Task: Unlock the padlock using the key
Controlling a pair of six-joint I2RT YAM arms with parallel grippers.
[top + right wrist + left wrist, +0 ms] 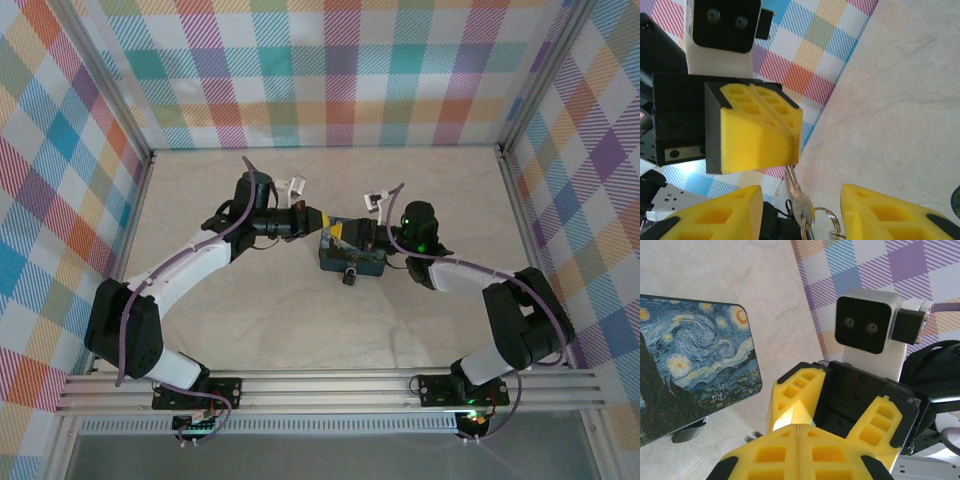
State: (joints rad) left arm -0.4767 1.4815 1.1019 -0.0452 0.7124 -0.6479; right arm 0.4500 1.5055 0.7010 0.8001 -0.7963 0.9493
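Overhead view, left to right. The left arm [190, 265] reaches from its base at the near left edge toward the middle of the pale, marbled desk [250, 330]. Its left gripper [797, 440] is closed, the two yellow fingers pressed flat together along one seam. In the right wrist view the key [798, 200] hangs from the very tips of those closed fingers, blade pinched and bow downward, with a small split ring [829, 219] looped through the bow.

At the centre of the desk lies the blue tin [352, 260], its lid painted with a swirling night sky (best seen in the left wrist view). The padlock [350, 279], small and dark, sits on the desk at the tin's near edge. Whether it hangs from the tin cannot be made out. The key is held in the air above the tin's left end, apart from the padlock.

The right gripper [801, 196] faces the left gripper nose to nose over the tin. Its fingers stand moderately parted, one on each side of the hanging key, neither touching it. The right arm [500, 300] runs back to its base at the near right edge. Plaid walls [330, 70] enclose the desk on three sides.
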